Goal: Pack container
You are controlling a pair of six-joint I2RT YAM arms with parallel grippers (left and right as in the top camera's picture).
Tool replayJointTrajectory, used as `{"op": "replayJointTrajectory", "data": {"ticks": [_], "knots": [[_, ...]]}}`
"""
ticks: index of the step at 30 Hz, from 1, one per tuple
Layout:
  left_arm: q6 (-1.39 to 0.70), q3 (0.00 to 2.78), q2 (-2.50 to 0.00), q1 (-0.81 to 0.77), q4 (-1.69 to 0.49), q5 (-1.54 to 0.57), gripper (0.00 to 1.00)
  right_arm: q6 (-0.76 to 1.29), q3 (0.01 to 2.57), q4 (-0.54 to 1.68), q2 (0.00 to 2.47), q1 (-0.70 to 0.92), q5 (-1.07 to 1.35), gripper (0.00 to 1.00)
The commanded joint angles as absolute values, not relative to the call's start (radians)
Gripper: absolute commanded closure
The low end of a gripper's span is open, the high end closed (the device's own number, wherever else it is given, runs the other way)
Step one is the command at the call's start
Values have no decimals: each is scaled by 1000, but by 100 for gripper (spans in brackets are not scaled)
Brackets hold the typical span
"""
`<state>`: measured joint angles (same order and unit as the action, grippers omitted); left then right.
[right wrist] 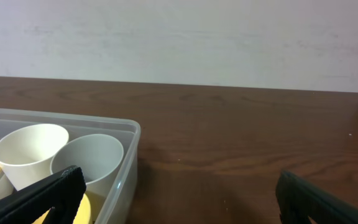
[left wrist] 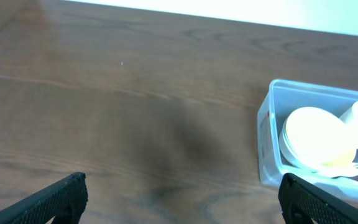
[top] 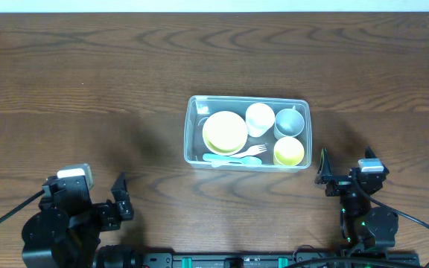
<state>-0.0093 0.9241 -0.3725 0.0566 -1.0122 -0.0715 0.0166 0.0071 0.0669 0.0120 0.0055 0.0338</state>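
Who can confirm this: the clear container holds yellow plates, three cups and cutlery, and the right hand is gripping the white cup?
Not right. The right hand is open and empty, as the right wrist view shows. The container does hold yellow plates, three cups and cutlery.

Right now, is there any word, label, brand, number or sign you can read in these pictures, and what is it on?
No text can be read in any view.
The container has a small pale patch in one corner, perhaps a sticker: too small to read.
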Motion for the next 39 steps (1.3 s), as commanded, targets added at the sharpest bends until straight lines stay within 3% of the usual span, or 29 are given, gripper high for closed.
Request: {"op": "replayJointTrajectory", "data": {"ticks": [1, 8, 25, 30, 39], "knots": [[14, 904, -341, 77, -1036, -60, 2, 6, 6, 72, 9, 14, 30, 1], [131, 694, -130, 123, -949, -60, 2, 6, 6, 72, 9, 14, 30, 1], [181, 148, -2, 141, -29, -60, 2, 6, 6, 72, 9, 14, 30, 1], [198, 57, -2, 141, 61, -60, 2, 6, 6, 72, 9, 14, 30, 1], [124, 4, -2, 141, 21, -60, 2, 6, 6, 72, 9, 14, 30, 1]]}}
